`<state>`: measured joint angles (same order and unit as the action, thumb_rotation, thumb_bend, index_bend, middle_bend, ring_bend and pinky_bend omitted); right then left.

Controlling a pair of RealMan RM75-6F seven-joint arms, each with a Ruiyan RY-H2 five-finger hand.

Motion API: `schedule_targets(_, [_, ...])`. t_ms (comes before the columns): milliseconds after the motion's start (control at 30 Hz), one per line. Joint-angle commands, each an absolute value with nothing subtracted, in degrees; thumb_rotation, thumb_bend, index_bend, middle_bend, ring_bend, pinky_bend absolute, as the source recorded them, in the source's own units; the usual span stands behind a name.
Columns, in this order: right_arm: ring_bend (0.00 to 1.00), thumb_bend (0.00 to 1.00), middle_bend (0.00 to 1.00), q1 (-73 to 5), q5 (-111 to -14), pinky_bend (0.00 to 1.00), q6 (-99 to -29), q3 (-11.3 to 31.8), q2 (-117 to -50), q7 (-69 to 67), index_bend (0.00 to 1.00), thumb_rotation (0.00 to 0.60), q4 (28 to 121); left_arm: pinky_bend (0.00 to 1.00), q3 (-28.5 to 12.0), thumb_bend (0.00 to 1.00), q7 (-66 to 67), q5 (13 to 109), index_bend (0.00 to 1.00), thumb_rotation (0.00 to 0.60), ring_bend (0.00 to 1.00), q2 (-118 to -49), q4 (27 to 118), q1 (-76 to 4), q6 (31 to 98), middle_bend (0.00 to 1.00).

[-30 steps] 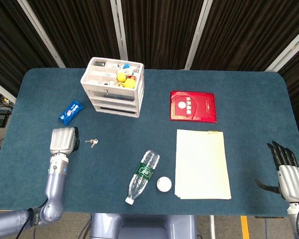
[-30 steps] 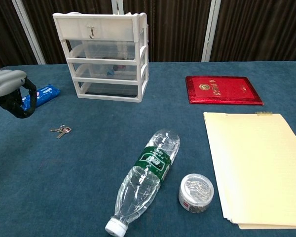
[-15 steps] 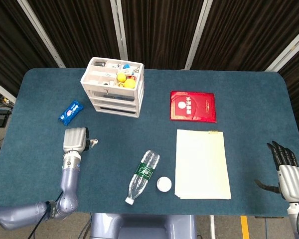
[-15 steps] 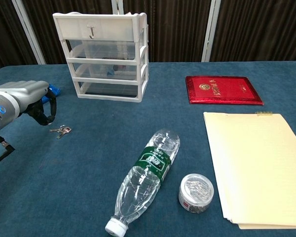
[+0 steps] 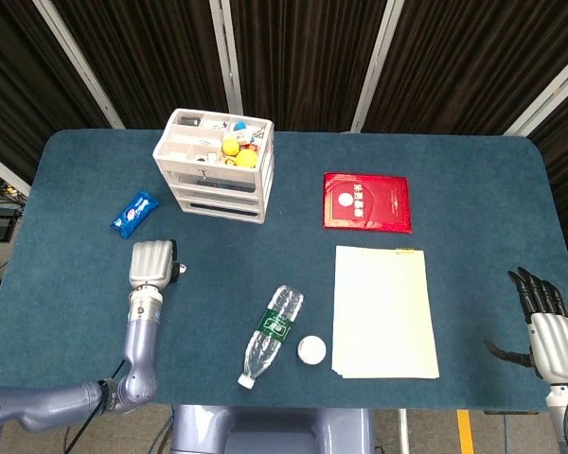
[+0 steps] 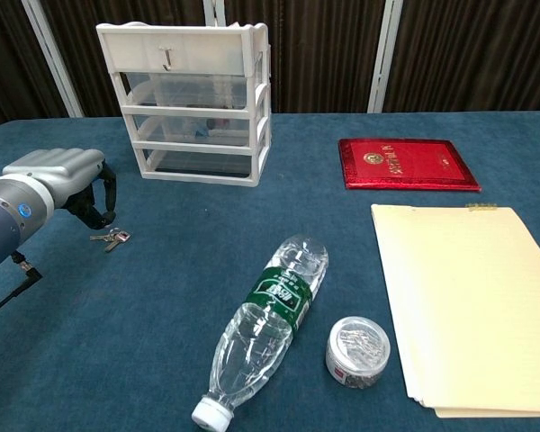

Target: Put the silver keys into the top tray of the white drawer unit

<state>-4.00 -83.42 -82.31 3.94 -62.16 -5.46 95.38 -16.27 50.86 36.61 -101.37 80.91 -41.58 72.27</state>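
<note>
Keys decide the move: the small silver keys lie flat on the blue cloth table, touching or just under the curled fingertips of the left hand, long axis roughly along the table's width. That hand grips nothing yet. The white plastic drawer unit stands beyond. The right hand rests spread, well apart.

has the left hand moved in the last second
Yes. In the head view the left hand has moved right, toward the silver keys, farther from the blue snack packet. It now hovers over them.
</note>
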Motion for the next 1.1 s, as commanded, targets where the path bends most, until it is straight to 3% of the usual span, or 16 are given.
schedule_targets(33, [0.0,0.0,0.0,-4.0,-83.4,0.0,-82.31,3.94,-62.16,-5.44,0.0,0.6,95.39,0.76,-15.92,0.39,50.4,36.88,0.5,0.6,0.9,-101.5,80.6,-41.43,72.2,0.99])
schedule_targets(1100, [0.0,0.0,0.0,-4.01,-83.17,0.0,-82.23,4.02,-62.17,-5.43,0.0,0.6,95.45,0.76,-14.63,0.38,47.62,38.84,0.53,0.6,0.89,-104.7,74.34,-41.07,70.3,0.98])
